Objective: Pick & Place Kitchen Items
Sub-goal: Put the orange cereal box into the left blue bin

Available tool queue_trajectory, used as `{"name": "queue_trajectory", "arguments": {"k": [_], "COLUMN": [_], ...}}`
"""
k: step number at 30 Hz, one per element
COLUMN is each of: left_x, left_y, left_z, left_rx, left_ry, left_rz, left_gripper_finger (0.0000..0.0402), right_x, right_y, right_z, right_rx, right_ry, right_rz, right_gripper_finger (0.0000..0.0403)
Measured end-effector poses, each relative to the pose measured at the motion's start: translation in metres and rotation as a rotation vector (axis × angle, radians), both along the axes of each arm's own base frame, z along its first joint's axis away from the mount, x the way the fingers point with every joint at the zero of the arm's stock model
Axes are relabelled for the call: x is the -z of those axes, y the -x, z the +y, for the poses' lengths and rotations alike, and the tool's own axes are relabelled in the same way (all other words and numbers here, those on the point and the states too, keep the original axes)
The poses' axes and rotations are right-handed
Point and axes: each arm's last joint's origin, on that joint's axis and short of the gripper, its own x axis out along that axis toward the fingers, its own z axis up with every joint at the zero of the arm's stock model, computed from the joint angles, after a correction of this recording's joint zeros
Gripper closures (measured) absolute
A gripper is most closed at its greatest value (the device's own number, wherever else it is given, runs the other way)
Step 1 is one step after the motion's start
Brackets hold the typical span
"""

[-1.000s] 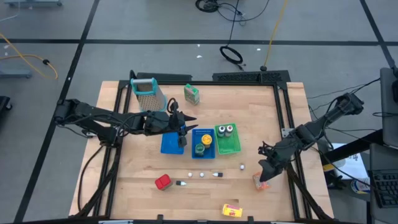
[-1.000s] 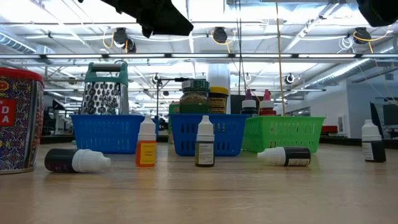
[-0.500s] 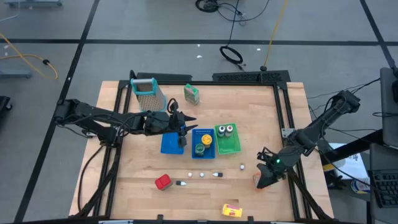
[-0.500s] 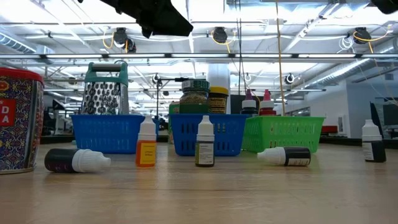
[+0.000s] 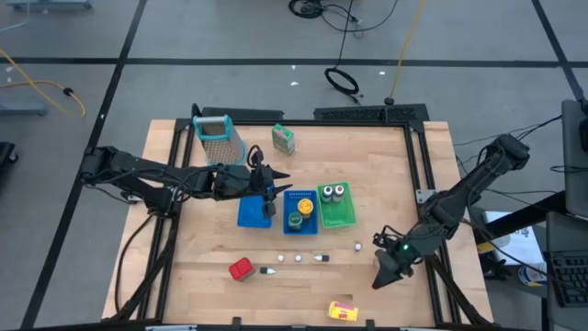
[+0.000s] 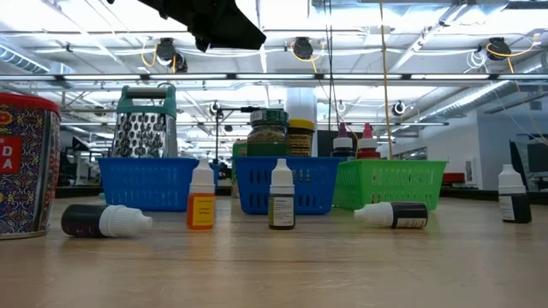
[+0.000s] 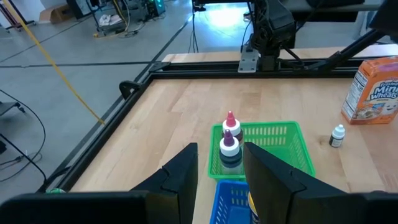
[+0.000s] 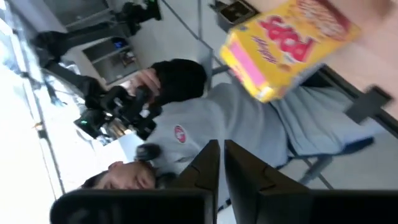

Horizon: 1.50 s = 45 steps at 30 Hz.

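Observation:
My left gripper (image 5: 273, 188) hangs open over the blue trays (image 5: 253, 212); in its wrist view its fingers frame a pink-capped and a purple-capped bottle (image 7: 229, 144) standing in the green tray (image 7: 292, 149). My right gripper (image 5: 378, 279) is shut well above the table's near right, pointing at the yellow box (image 5: 343, 311), which also fills its wrist view (image 8: 286, 43). The orange packet (image 7: 373, 87) stands upright on the table; the right arm hides it from above. Tiny bottles (image 5: 298, 257) sit in a row, with the red can (image 5: 241, 268) and the green carton (image 5: 283, 139) elsewhere.
The metal grater (image 5: 216, 138) stands at the far left beside the trays. Two jars (image 5: 299, 212) sit in the middle blue tray. A person in grey (image 8: 249, 124) sits beyond the near edge. Bare wood lies along the table's near left.
My right gripper has moved toward the table's near edge and slightly left, passing over the orange packet, which now lies hidden under the arm from above. The left arm and all the items have kept still.

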Motion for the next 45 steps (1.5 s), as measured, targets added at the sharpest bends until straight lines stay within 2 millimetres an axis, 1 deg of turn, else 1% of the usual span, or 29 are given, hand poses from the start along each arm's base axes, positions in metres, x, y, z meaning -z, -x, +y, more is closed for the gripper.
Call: {"name": "queue_trajectory", "arguments": {"k": [7, 16, 22, 27, 30, 34, 38, 42, 45], "left_x": [0.000, 0.000, 0.000, 0.000, 0.000, 0.000, 0.000, 0.000, 0.000], "left_y": [0.000, 0.000, 0.000, 0.000, 0.000, 0.000, 0.000, 0.000, 0.000], "left_z": [0.000, 0.000, 0.000, 0.000, 0.000, 0.000, 0.000, 0.000, 0.000], "left_rx": [0.000, 0.000, 0.000, 0.000, 0.000, 0.000, 0.001, 0.002, 0.002], "left_ry": [0.000, 0.000, 0.000, 0.000, 0.000, 0.000, -0.004, -0.006, -0.007], "left_rz": [0.000, -0.002, -0.003, -0.004, -0.004, -0.004, -0.003, -0.002, -0.003], "left_gripper_finger": [0.0273, 0.0273, 0.0273, 0.0273, 0.0273, 0.0273, 0.0273, 0.0273, 0.0273], "right_x": [0.002, 0.014, 0.007, 0.002, 0.003, 0.013, 0.022, 0.020, 0.021], "right_y": [0.013, 0.034, 0.038, 0.038, 0.038, 0.039, 0.042, 0.038, 0.036], "right_z": [-0.005, -0.023, -0.029, -0.028, -0.029, -0.029, -0.029, -0.026, -0.025], "right_rx": [-0.001, -0.011, 0.011, -0.024, -0.012, -0.013, -0.040, -0.041, -0.042], "right_ry": [0.035, 0.199, 0.189, 0.191, 0.189, 0.166, 0.142, 0.081, 0.036], "right_rz": [0.102, 0.267, 0.221, 0.128, 0.149, 0.215, 0.281, 0.218, 0.172], "right_gripper_finger": [0.0402, 0.0402, 0.0402, 0.0401, 0.0400, 0.0376, 0.0331, 0.0285, 0.0261]}}
